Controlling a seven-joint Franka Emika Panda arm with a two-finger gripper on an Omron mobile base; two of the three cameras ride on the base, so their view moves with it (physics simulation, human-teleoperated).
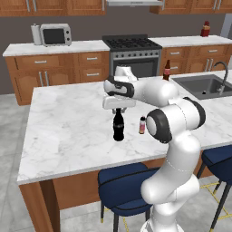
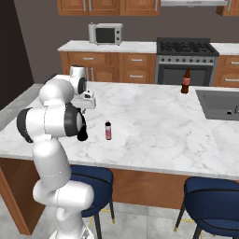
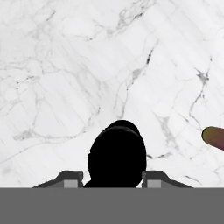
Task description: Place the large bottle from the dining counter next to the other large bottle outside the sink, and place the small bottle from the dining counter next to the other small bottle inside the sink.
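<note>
gripper: gripper (image 1: 118,108) sits straight over the large bottle (image 1: 118,128), jaws on either side of its neck and nearly in on it. Hand view has the two fingers flanking the bottle's black top; firm contact can't be confirmed, so judged closing in, not yet a secure hold.
why top-down: likely because the narrow neck fits between the fingers, while the body is wider and round.
large bottle: upright on the table (image 1: 68,131), black cola shape, dark label band, dark cap, smooth and glossy.
small bottle: small bottle (image 1: 142,125) stands just beside it at 3 o'clock in the left base view; slim pink-red body, dark cap. Apart from the gripper.
other large bottle: other large bottle (image 1: 166,70) is dark red-brown with a narrow neck, upright at 1 o'clock of the gripper, just outside the sink (image 1: 204,86).
sink: dark grey rectangular basin, curved metal tap.
table: white-grey marbled top, flat, brown wood base, dark blue stools (image 1: 122,188) below.
step: grasp on the large bottle, lift not yet begun.
</note>
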